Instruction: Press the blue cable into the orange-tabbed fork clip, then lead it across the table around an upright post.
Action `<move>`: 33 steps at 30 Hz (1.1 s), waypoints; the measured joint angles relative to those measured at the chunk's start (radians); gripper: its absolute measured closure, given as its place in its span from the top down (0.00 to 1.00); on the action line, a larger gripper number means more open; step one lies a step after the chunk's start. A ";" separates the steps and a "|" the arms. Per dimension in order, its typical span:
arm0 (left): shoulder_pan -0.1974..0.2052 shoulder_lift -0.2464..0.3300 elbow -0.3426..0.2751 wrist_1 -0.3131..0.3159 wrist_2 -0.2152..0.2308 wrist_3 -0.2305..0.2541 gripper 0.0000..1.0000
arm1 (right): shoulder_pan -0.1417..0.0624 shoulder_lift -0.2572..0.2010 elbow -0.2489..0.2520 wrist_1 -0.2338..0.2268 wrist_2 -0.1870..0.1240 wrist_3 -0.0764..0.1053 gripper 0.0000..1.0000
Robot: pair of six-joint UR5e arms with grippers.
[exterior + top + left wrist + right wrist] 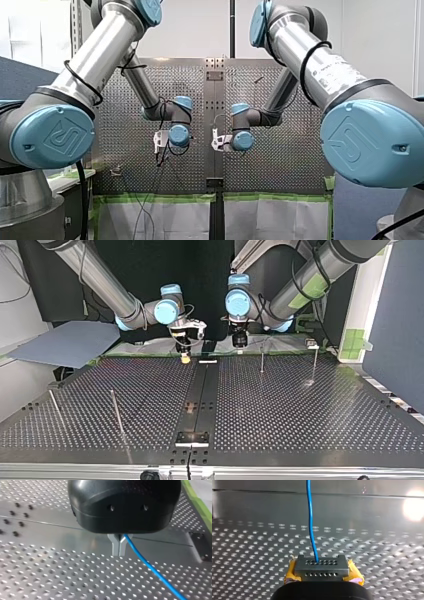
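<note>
Above the shiny perforated steel table (50, 575), left gripper (119, 545) and yellow-padded right gripper (322, 566) each pinch, seemingly, one thin blue cable (150, 566).

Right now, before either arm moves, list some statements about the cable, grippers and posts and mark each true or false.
1. My right gripper has yellow pads. True.
2. My left gripper is wide open. False: its metal fingers are shut on the blue cable.
3. Only two upright posts stand on the perforated table. False: four do.
4. The blue cable is wound around a post. False: the top view shows every post bare.
5. Both grippers are shut on the blue cable. True.
</note>
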 joint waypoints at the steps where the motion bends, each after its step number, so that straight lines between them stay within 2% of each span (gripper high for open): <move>1: -0.001 0.009 0.000 -0.005 -0.002 -0.002 0.00 | 0.000 -0.008 -0.001 0.005 0.000 0.000 0.00; 7: -0.011 0.070 0.012 -0.029 -0.005 -0.002 0.00 | 0.006 -0.066 -0.032 0.051 0.004 -0.005 0.00; 17: -0.044 0.174 0.091 -0.116 -0.027 0.033 0.00 | 0.012 -0.163 -0.075 0.138 0.009 -0.001 0.00; 26: -0.060 0.262 0.166 -0.191 -0.041 0.037 0.00 | 0.012 -0.255 -0.101 0.184 0.009 0.000 0.00; 33: -0.060 0.308 0.180 -0.198 -0.035 0.035 0.00 | 0.003 -0.315 -0.112 0.203 0.008 0.004 0.00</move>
